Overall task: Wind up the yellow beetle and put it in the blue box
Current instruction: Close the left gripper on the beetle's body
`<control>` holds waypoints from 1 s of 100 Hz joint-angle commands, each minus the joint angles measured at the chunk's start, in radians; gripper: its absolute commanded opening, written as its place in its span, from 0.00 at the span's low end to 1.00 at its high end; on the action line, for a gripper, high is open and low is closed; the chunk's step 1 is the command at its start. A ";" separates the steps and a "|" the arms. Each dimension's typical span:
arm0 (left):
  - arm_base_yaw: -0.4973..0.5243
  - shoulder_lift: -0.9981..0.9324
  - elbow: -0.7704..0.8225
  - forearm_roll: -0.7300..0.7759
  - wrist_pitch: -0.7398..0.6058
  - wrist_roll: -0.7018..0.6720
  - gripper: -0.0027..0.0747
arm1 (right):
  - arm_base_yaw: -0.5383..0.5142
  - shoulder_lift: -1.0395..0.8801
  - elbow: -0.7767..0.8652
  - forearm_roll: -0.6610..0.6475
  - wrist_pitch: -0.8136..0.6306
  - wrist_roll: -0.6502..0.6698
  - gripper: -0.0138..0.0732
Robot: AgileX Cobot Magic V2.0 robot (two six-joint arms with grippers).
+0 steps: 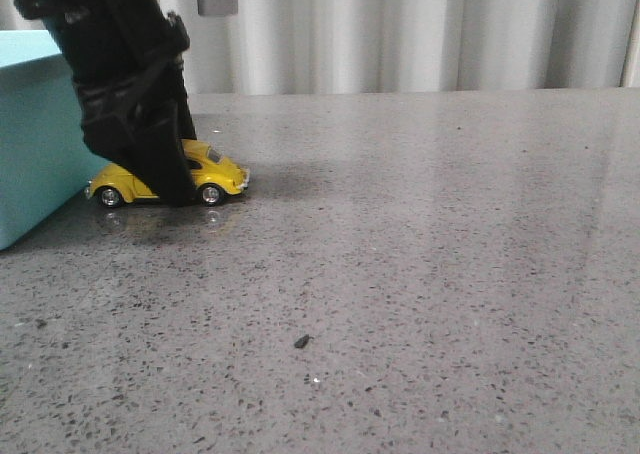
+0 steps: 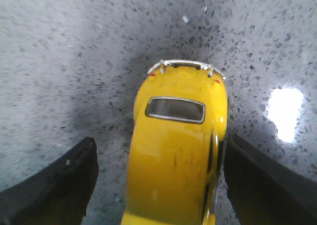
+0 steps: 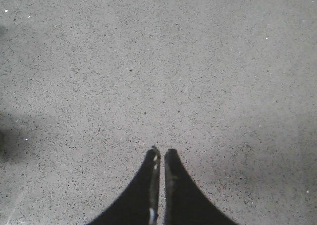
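The yellow beetle (image 1: 215, 174) stands on its wheels on the grey table, close beside the blue box (image 1: 30, 124) at the far left. My left gripper (image 1: 165, 189) is down over the car's middle and hides part of it. In the left wrist view the beetle (image 2: 173, 155) lies between the open jaws. One finger (image 2: 262, 180) is right against its side, while the other finger (image 2: 59, 185) stands apart with bare table between. My right gripper (image 3: 161, 153) is shut and empty over bare table; it does not show in the front view.
The speckled grey table (image 1: 450, 274) stretches out to the right and front of the car. A small dark speck (image 1: 301, 341) lies in the foreground. A pale curtain (image 1: 400, 34) hangs behind the table's far edge.
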 commanded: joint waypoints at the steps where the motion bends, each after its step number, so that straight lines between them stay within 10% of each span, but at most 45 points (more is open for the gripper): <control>1: -0.008 -0.029 -0.032 -0.011 -0.032 -0.003 0.67 | -0.001 -0.025 -0.024 0.004 -0.015 -0.010 0.09; 39: -0.008 -0.029 -0.032 0.009 -0.019 -0.003 0.67 | -0.001 -0.025 -0.024 0.004 -0.015 -0.010 0.09; 100: -0.008 -0.029 -0.032 0.068 0.002 -0.003 0.38 | -0.001 -0.025 -0.024 0.004 -0.015 -0.010 0.09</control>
